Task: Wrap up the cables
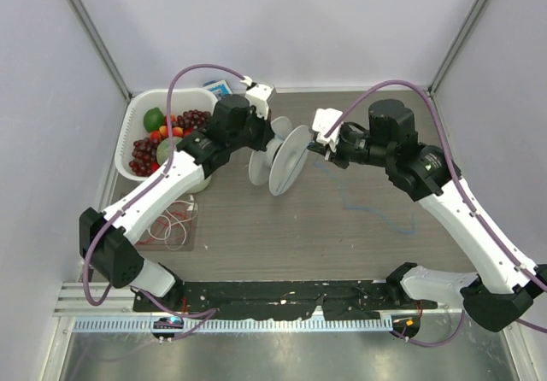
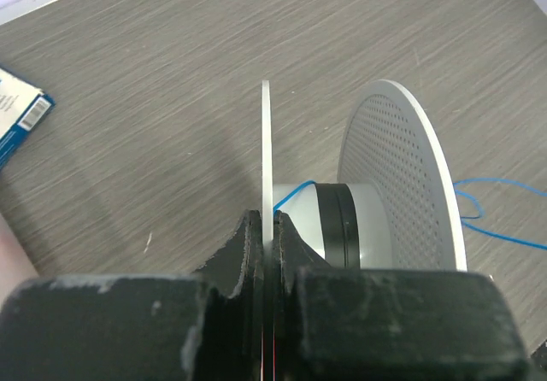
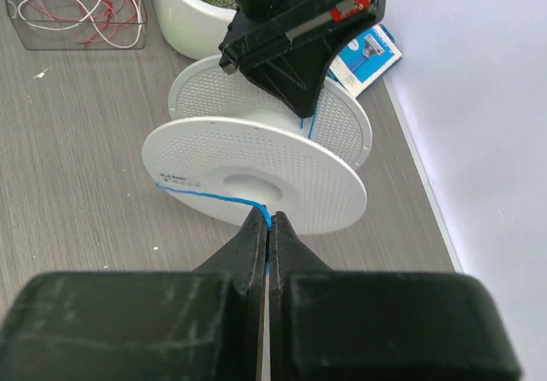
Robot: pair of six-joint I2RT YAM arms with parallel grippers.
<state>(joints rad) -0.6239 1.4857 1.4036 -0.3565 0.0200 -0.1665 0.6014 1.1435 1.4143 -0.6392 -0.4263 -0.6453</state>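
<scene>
**Spool held on edge between both arms.** Your left hand (image 2: 272, 227) is closed on the rim of one flange of the white spool (image 1: 278, 159). Your right hand (image 3: 267, 225) is closed on the blue cable (image 3: 205, 195), pinching it just beside the other flange. The slack trails across the desk (image 1: 282, 244).

Risks:
- A hard pull may snap the hair-thin cable or slip it from the pinch.
- The cable crosses the flange face, so it may wind outside the hub.
- The narrow rim grip may let the spool twist.

The red and white cables (image 3: 77, 5) lie in a clear box (image 3: 137, 31), unwound.
</scene>
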